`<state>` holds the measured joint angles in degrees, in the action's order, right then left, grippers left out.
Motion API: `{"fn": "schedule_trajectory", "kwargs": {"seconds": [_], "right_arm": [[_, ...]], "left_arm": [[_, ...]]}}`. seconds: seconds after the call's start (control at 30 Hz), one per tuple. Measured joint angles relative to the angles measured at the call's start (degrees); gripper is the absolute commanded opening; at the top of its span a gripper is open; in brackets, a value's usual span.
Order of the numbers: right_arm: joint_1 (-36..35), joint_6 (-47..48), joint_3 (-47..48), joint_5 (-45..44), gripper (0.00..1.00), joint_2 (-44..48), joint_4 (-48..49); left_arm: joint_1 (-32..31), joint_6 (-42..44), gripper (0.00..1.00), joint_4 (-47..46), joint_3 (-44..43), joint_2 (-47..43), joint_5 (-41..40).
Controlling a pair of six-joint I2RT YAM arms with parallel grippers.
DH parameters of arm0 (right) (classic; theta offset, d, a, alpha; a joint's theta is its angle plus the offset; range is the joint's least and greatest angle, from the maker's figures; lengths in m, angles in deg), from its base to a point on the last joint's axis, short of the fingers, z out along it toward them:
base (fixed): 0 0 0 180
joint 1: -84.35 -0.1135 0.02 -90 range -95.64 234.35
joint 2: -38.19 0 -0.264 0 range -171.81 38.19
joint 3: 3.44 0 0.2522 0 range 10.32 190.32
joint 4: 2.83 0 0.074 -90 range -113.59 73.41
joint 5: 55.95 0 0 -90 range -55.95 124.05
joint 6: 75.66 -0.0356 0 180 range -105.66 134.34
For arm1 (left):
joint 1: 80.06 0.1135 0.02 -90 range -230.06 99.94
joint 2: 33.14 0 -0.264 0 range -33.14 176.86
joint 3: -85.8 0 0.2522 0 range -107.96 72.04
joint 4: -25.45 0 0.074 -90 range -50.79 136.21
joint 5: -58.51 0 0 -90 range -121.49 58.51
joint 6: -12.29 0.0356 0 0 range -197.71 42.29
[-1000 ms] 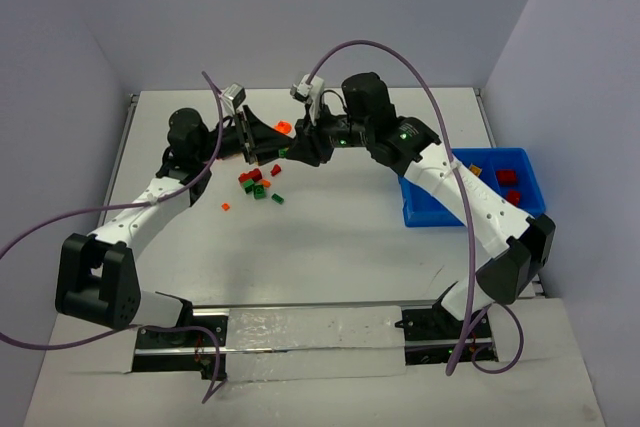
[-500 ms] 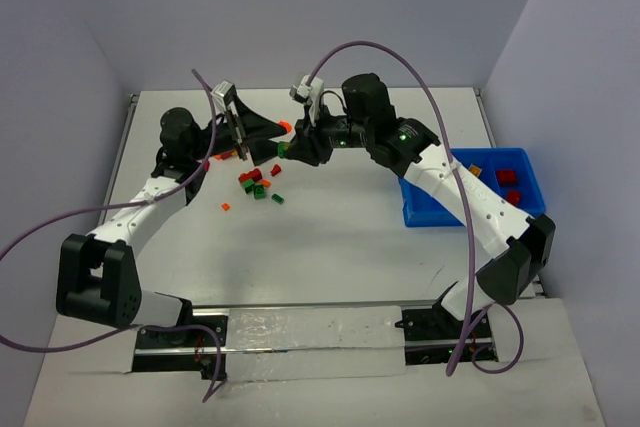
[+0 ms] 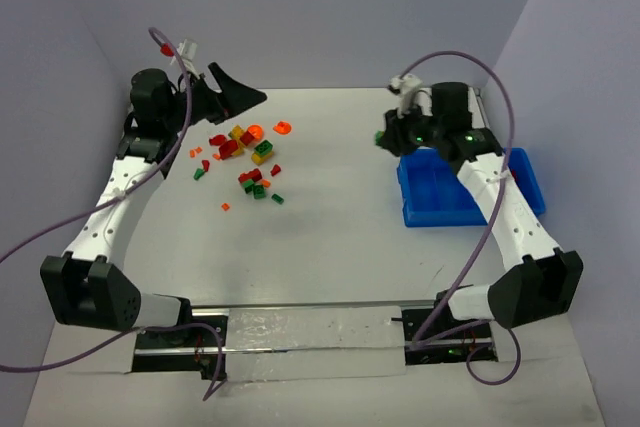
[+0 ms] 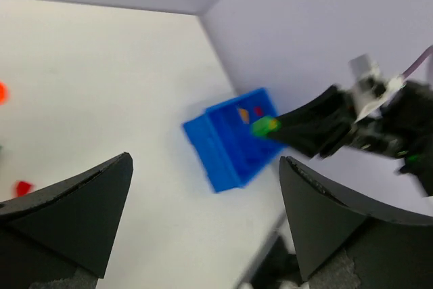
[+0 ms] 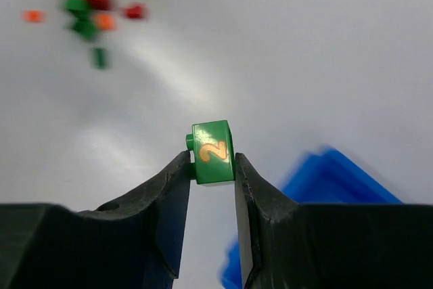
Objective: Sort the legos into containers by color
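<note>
Your right claw (image 5: 212,167) is narrowed onto one green brick (image 5: 212,150), pinched between both fingertips, with a stud sticking out on one side and an orange squiggle on the face turned to the wrist camera. From above, that claw (image 3: 386,137) holds the brick (image 3: 380,137) up off the table (image 3: 340,237), close to the far left corner of the bin (image 3: 430,202). In the right wrist view the brick shows against white table, with the bin (image 5: 331,174) off to one side, so it looks to be beside the bin rather than over a compartment. Your left claw (image 3: 240,97) is spread wide and holds nothing. It is raised near the far left of the table, beyond the legos (image 3: 245,157). In its own wrist view the left claw (image 4: 204,164) looks across at the bin (image 4: 216,160), and between its two fingers you can see an orange piece (image 4: 242,114) and a red piece (image 4: 258,109) lying in the compartments on the bin's far side. The loose legos lie in the left half of the table, well apart from the bin, as a mix of red, green, yellow and orange. A round orange one (image 3: 283,128) sits at the pile's far edge, and a small orange bit (image 3: 225,207) lies apart on the near side.
</note>
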<state>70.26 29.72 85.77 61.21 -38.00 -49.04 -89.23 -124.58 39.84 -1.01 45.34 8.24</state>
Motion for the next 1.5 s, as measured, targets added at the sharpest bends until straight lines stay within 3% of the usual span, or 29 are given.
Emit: {"fn": "schedule_trajectory", "kwargs": {"seconds": [0.13,0.33,0.5,0.73,0.9,1.0,1.1,1.33,1.5], "right_arm": [[12.07,3.38,-2.93,-5.77,0.00,2.36,-2.76],[23.17,6.01,-4.50,-13.25,0.00,-1.97,-3.78],[24.99,6.16,-4.10,-17.82,0.00,-10.76,-3.64],[25.03,5.85,-2.13,-20.32,0.01,-19.48,-3.48],[25.12,5.43,-0.96,-21.24,0.12,-22.50,-2.91],[25.12,5.13,0.11,-21.75,0.27,-24.70,-2.38],[25.12,5.05,0.36,-22.04,0.35,-26.17,-1.87],[25.10,4.72,1.31,-22.23,0.64,-27.38,-1.43],[24.69,3.99,1.88,-22.18,0.71,-27.38,-1.21]], "left_arm": [[-6.28,16.05,0.99,8.55,-1.32,-3.26,-14.91],[-9.83,30.49,0.99,16.15,-1.32,-0.94,-30.35],[-11.43,37.28,0.99,20.30,-1.32,1.62,-35.96],[-11.74,42.72,0.99,22.86,-1.32,2.66,-37.80],[-11.74,44.63,0.99,23.87,-1.32,5.23,-38.36],[-11.74,46.40,0.99,25.01,-1.32,8.11,-38.57],[-11.74,47.84,0.98,26.39,-1.32,10.32,-38.38],[-10.93,50.57,0.95,27.41,-1.32,11.13,-36.27],[-9.25,53.37,0.85,28.53,-1.32,13.01,-33.46]]}}
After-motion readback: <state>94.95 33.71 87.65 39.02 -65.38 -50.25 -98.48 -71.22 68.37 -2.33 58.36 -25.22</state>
